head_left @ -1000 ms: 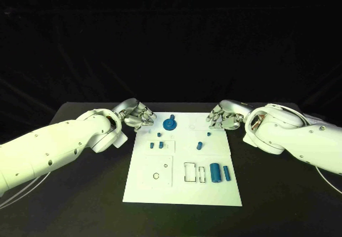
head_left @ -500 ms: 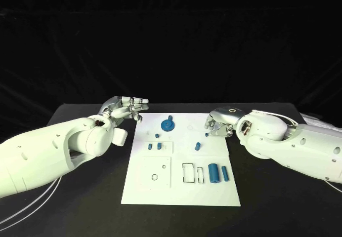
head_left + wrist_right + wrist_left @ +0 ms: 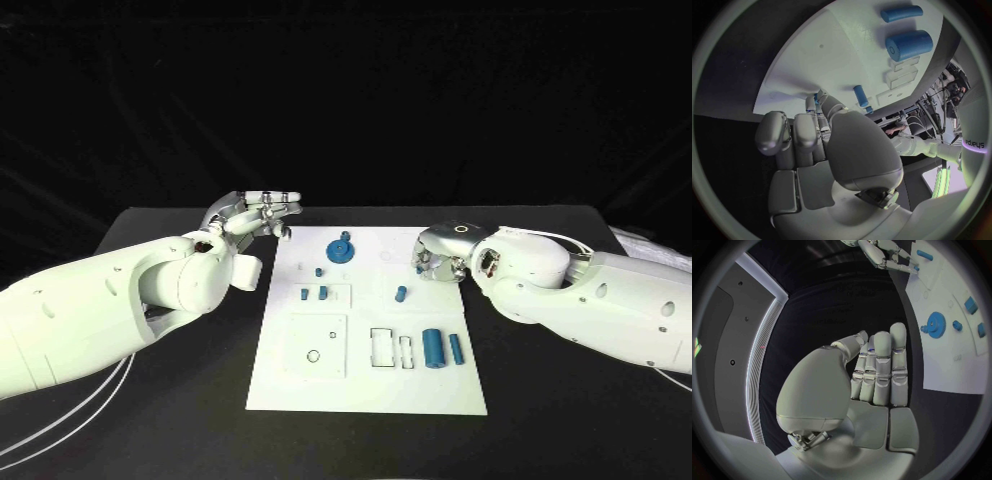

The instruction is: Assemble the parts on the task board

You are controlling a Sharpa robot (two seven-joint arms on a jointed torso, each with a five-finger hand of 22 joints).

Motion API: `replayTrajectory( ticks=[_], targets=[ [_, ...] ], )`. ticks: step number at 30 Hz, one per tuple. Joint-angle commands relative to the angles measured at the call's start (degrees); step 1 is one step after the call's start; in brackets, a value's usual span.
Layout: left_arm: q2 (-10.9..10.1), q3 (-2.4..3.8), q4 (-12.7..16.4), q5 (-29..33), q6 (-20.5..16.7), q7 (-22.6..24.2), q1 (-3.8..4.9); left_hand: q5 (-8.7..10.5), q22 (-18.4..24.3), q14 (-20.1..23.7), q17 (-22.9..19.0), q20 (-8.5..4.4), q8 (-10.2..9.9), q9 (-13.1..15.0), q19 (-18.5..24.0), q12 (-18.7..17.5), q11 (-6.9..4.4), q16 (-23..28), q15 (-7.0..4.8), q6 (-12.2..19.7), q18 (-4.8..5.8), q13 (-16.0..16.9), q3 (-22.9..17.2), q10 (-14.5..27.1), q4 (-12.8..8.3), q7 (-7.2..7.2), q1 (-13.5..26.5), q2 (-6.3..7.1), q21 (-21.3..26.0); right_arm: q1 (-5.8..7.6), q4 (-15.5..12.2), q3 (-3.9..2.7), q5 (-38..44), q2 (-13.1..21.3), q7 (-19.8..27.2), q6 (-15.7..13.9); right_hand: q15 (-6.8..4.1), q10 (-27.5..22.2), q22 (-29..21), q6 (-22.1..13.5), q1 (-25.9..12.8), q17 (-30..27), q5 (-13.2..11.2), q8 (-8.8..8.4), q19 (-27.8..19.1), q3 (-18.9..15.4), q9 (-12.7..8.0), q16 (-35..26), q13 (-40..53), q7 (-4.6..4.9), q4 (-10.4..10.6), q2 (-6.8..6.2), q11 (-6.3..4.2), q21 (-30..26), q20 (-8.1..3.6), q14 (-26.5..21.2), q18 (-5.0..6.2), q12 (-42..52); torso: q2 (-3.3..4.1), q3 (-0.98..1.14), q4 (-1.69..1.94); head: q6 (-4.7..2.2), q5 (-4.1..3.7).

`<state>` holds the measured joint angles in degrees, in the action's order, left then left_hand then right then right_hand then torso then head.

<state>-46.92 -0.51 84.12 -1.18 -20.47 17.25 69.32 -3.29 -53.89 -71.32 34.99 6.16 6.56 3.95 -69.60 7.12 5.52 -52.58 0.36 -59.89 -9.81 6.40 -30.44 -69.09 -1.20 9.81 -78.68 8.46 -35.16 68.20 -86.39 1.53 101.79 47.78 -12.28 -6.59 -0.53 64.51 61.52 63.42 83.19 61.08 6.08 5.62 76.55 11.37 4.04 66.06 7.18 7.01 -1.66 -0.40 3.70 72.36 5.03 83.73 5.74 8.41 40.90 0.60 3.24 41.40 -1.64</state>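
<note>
The white task board (image 3: 368, 375) lies in the middle of the table. On it are a blue gear (image 3: 342, 250), small blue pegs (image 3: 307, 294) (image 3: 402, 294) and two blue cylinders (image 3: 434, 349) (image 3: 456, 348). My left hand (image 3: 260, 215) is raised beyond the board's far left corner, fingers (image 3: 879, 365) straight and side by side, holding nothing. My right hand (image 3: 440, 258) is at the board's far right edge, its back showing. Its fingers (image 3: 795, 132) curl down onto the board, and a sliver of a small blue part (image 3: 817, 96) shows at the fingertips; whether it is held is unclear.
Outlined slots (image 3: 382, 348) and a square recess with holes (image 3: 320, 345) mark the board's near half. A short blue peg (image 3: 861, 95) lies just to the near left of my right fingertips. White cables (image 3: 58, 425) trail over the black table (image 3: 562, 400) at the near left.
My left hand has risen and straightened its fingers. My right hand has moved in over the board's far right edge, covering the small blue part there.
</note>
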Motion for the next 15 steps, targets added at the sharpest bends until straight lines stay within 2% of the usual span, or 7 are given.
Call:
replayTrajectory(
  ticks=[1,15],
  targets=[
    [0.0,0.03,0.3,1.2,-0.1,1.0,-0.01,-0.11,0.1,0.4,0.0,0.03,-0.1,-0.1,0.3,0.2,-0.08,0.3,0.1,0.2,-0.69,0.1,0.3,0.4,0.0,0.17,0.5,-0.09,0.1,-0.37,0.4,0.08,1.4,-0.4,-0.2,2.1,-0.03,0.8,0.2,0.7,0.3,0.2,-1.0,-0.42,0.5,1.0,0.1,0.4,-0.4,0.06,-0.2,-0.05,0.06,0.2,-0.1,1.5,-0.02,-0.3,-0.02,0.01,0.03,0.17,0.06],
    [-0.1,0.03,0.8,1.2,0.1,0.6,-0.05,-0.11,0.5,0.6,-0.5,0.1,-0.2,-0.1,0.3,0.4,0.06,0.6,0.2,0.5,-0.68,0.1,0.6,0.9,0.0,0.35,0.6,-0.18,0.7,-1.16,1.8,0.08,2.1,-1.7,-0.6,3.7,-0.37,2.9,1.4,2.7,-0.5,0.9,-3.0,-0.48,1.2,6.7,0.4,0.8,-2.0,-0.22,-1.6,0.26,-0.29,1.0,-0.28,1.8,-0.24,-0.8,-0.05,-0.04,0.04,0.34,-0.04]
  ],
)
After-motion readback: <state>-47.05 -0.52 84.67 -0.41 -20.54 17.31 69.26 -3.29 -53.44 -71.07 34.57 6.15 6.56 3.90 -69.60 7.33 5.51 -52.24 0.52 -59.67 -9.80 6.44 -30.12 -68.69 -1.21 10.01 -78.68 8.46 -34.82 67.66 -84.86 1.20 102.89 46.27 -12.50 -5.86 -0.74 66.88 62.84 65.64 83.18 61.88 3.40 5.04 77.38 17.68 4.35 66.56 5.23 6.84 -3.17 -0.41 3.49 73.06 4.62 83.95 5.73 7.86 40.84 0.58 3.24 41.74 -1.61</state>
